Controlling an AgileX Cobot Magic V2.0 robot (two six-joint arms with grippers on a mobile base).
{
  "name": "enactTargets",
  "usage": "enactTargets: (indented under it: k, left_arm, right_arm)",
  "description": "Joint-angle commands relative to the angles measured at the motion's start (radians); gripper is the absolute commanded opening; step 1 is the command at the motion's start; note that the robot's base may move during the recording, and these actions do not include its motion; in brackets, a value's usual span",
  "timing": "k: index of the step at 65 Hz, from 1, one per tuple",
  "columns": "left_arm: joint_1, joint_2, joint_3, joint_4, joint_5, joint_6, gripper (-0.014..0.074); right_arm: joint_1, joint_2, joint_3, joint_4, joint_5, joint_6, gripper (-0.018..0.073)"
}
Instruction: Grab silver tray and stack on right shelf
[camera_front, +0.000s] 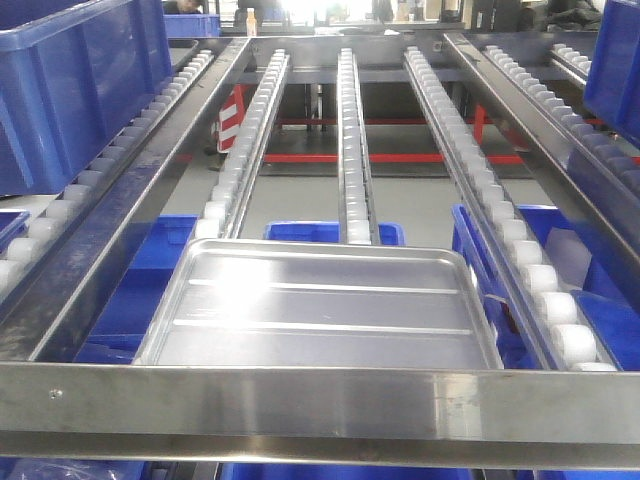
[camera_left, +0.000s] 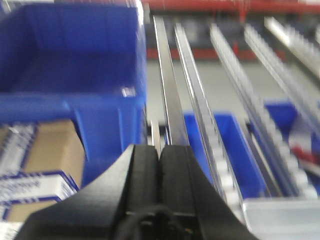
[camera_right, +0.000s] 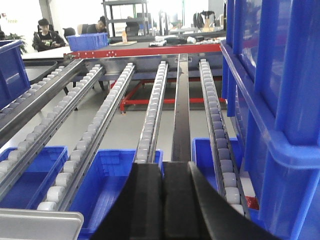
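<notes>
The silver tray (camera_front: 320, 310) rests on the middle shelf (camera_front: 440, 110) just behind its front bar (camera_front: 320, 400), long axis along that bar — between the left gripper (camera_left: 159, 165) and the right gripper (camera_right: 162, 195), both clenched empty, neither clearly nearer.

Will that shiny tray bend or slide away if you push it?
Probably stiff: the silver tray looks like ridged metal with a raised rim. Likely slippery to hold, being shiny-smooth. Pushed, it would probably glide easily along the white rollers, though the front bar should stop it coming forward.
</notes>
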Motion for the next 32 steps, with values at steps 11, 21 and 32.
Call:
enactTargets:
  k: [11,21,32]
  left_arm:
    - [-0.139,0.211,-0.085,-0.001,-0.03,-0.007,-0.0088]
    - [-0.22,0.273,-0.085,-0.001,-0.002,-0.007,0.004]
    - [-0.24,0.316,-0.085,-0.083,0.012,-0.007,0.0349]
  right_arm:
    - [-0.003,0.134,-0.153,-0.005,-0.066,0.001,0.0154]
    - [0.014,0.181,-0.205,0.023,-0.066,0.001,0.04]
    - [0.088,0.248,-0.224,0.081,-0.053,0.001,0.0459]
